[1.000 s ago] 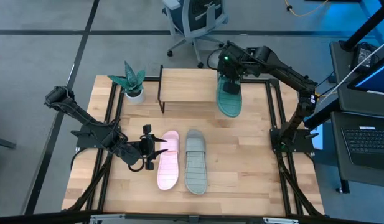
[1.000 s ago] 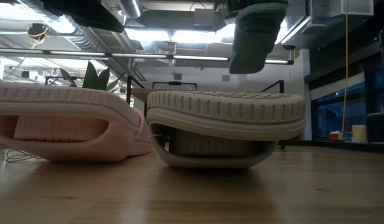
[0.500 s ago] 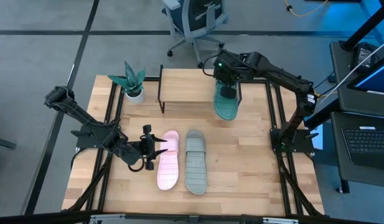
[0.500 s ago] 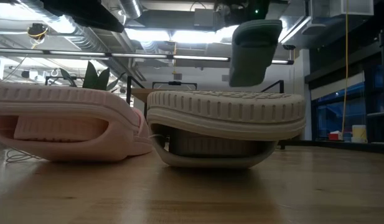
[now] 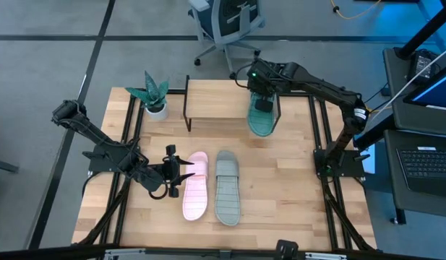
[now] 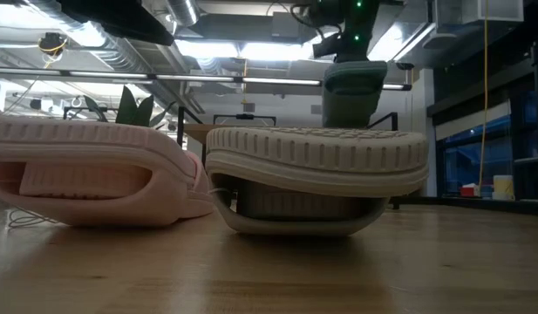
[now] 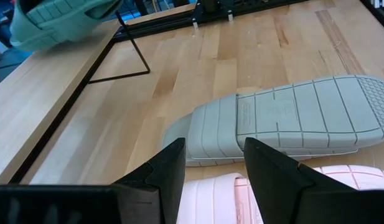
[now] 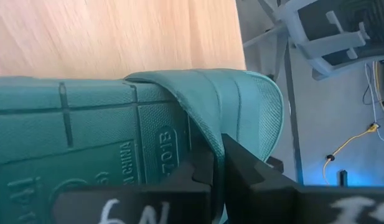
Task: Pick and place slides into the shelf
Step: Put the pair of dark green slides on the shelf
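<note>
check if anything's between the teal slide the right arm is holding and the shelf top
Nothing visible blocks it. The right gripper holds the teal slide over the right end of the shelf, whose plank top is bare.

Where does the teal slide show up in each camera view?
High view: teal slide at the shelf's right end, held by the right gripper.
Low view: upper centre-right, behind the grey slide.
Left wrist view: top-left corner.
Right wrist view: lower left and centre.
Shared landmark: the shelf.
</note>
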